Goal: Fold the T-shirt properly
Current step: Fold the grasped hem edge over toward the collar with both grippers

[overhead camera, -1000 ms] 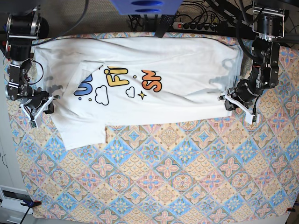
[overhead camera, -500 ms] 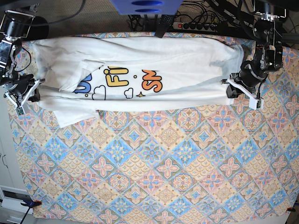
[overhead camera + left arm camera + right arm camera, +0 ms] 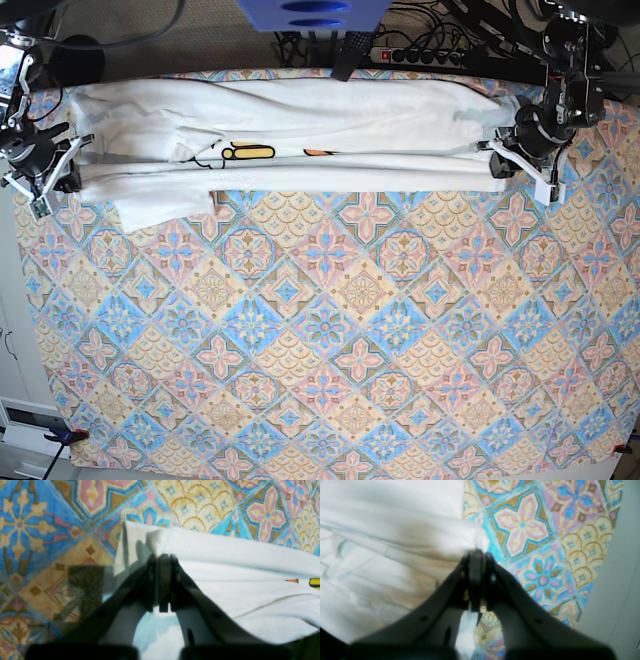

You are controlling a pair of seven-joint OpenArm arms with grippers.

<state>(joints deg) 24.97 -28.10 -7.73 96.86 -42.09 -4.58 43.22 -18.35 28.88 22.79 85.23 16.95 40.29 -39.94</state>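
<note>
Here the T-shirt (image 3: 300,140) lies as a long folded band along the far edge of the worktop (image 3: 330,340), only slivers of its yellow and orange print showing at the fold. The left gripper (image 3: 161,557) is clamped on the cloth at one end of the T-shirt; the right gripper (image 3: 477,553) is clamped on its opposite end. A power strip (image 3: 425,55) lies beyond the T-shirt.
</note>
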